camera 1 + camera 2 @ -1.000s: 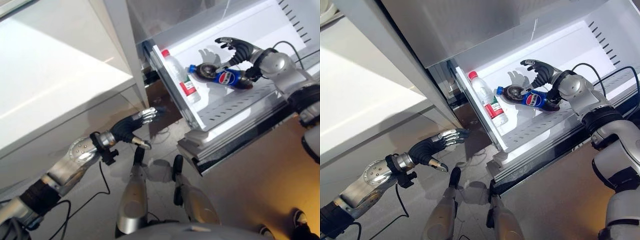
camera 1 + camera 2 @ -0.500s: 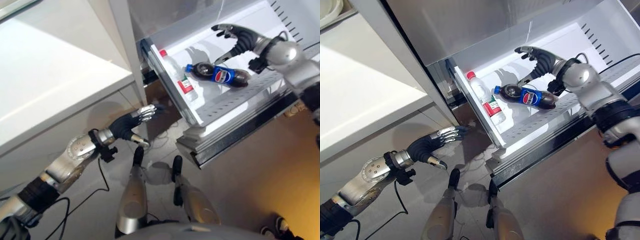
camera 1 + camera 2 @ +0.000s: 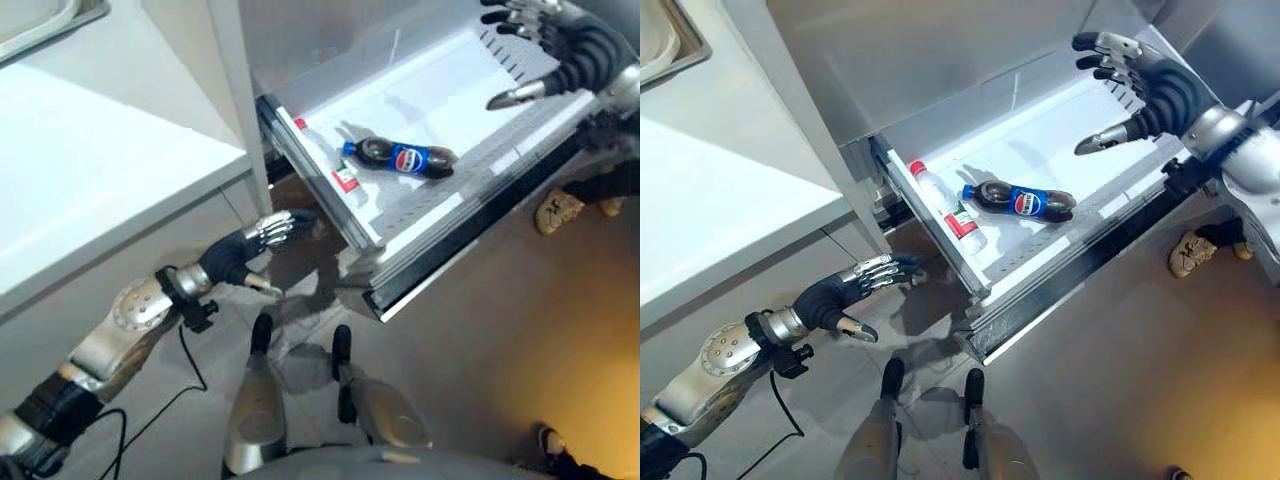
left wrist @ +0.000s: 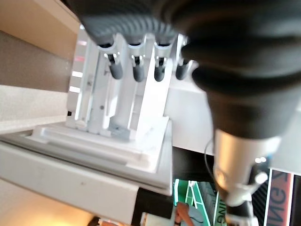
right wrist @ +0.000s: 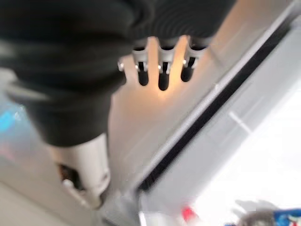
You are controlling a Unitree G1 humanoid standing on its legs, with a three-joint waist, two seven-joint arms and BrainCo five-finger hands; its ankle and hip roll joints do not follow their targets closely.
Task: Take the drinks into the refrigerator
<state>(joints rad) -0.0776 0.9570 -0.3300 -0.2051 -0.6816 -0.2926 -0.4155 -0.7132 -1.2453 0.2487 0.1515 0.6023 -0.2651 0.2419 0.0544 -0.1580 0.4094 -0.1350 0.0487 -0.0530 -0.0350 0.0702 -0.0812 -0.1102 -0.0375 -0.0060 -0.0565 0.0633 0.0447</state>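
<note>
A dark cola bottle [image 3: 1018,201] with a blue label lay on its side on the white refrigerator shelf [image 3: 1095,120], near a clear water bottle [image 3: 949,211] with a red cap. The right hand [image 3: 1155,92] hung above the shelf, fingers spread and released, apart from both drinks. The left hand [image 3: 843,297] hovered low beside the white desk [image 3: 710,230], fingers relaxed, holding nothing.
</note>
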